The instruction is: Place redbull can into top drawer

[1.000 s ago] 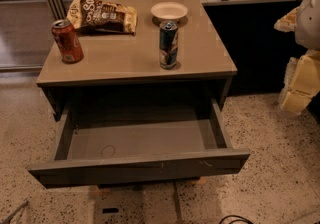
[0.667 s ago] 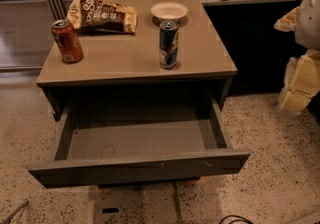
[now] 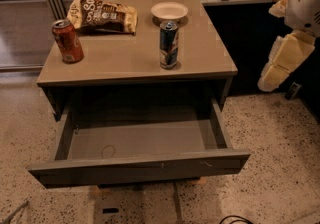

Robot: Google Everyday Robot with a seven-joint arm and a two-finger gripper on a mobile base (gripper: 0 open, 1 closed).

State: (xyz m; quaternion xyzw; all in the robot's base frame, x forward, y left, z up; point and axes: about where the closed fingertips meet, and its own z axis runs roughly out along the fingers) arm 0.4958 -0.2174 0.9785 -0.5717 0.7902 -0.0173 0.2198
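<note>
The redbull can (image 3: 169, 45), slim and blue-and-silver, stands upright on the cabinet top (image 3: 125, 60), right of centre. The top drawer (image 3: 137, 140) below it is pulled fully out and its inside is bare. My gripper (image 3: 281, 63), cream-yellow under a white arm, hangs in the air at the right edge of the view. It is to the right of the cabinet, well apart from the can, and holds nothing.
A red soda can (image 3: 67, 41) stands at the top's left side. A chip bag (image 3: 102, 15) lies at the back left and a white bowl (image 3: 169, 11) at the back, just behind the redbull can. Speckled floor (image 3: 270, 168) surrounds the cabinet.
My gripper has moved a little to the left, toward the cabinet. The cans, the bag, the bowl and the drawer have not moved.
</note>
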